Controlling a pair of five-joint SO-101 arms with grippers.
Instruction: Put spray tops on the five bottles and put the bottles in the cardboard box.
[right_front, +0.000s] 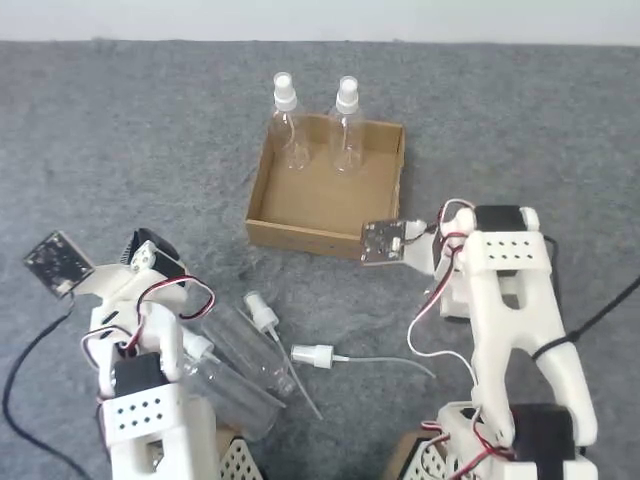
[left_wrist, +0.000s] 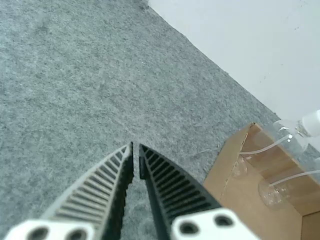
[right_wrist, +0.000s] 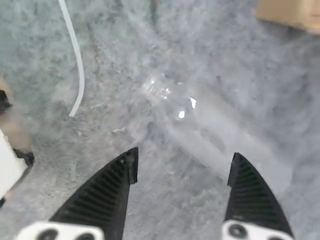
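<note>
So far two capped bottles (right_front: 291, 135) stand in the cardboard box (right_front: 300, 236), beyond both arms. The right gripper (right_wrist: 183, 154) is partly open, with a clear bottle (right_wrist: 210, 135) lying just ahead. The left gripper (left_wrist: 136, 146) is pinched almost together, holding nothing. Three bottles to go, I'd judge.

Light is bright, soft and even — it comes from overhead, so the grey carpet (right_front: 120, 130) carries only faint shadows. Just ahead of the fingers (right_wrist: 112, 187) of the right gripper (right_wrist: 184, 153), small white glints sit on a clear bottle (right_wrist: 202, 131); beyond the left gripper (left_wrist: 136, 146), the wall (left_wrist: 250, 40) glows pale.
</note>
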